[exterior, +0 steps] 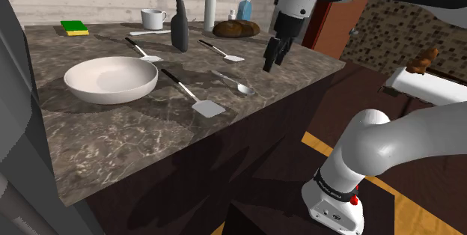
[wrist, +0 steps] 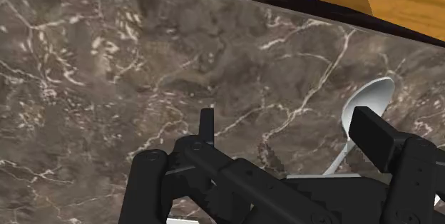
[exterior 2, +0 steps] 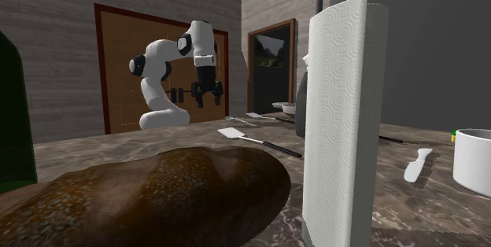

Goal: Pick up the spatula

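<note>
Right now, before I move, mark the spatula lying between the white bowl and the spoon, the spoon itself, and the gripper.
spatula (exterior: 209,108): shoulder view, on its flat pale blade.
spoon (wrist: 367,101): wrist view, on its bowl.
gripper (exterior: 274,64): shoulder view, midway between its open fingertips.

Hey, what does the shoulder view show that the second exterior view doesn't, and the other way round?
The shoulder view adds the wood floor beside the counter and the mosaic wall past the arm. The second exterior view adds the dark framed doorway and the grey plank wall. Shared: the open black hand hanging above the marble counter, the black-handled spatula nearest the bread loaf, the paper towel roll and the white mug.
</note>
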Controlling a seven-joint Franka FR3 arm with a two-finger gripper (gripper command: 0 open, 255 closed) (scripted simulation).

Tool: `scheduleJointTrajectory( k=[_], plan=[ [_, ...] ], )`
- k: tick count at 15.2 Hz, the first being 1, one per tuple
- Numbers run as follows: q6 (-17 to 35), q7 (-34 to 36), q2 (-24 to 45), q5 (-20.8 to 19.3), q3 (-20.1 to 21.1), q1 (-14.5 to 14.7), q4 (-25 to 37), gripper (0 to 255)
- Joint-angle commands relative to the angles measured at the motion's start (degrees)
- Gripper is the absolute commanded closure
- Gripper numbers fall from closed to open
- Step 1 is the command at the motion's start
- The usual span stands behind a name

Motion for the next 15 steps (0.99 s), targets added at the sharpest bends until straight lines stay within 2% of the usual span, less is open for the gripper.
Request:
scheduleJointTrajectory(
  k=[1,8,15],
  plan=[
    [0.0,0.0,0.0,0.0,0.0,0.0,0.0,0],
    [5.2,1.6,16.2,-1.2,-0.4,-2.0,10.8,0],
    [6.7,3.4,31.9,-2.4,-1.0,-3.6,24.8,0]
  ],
)
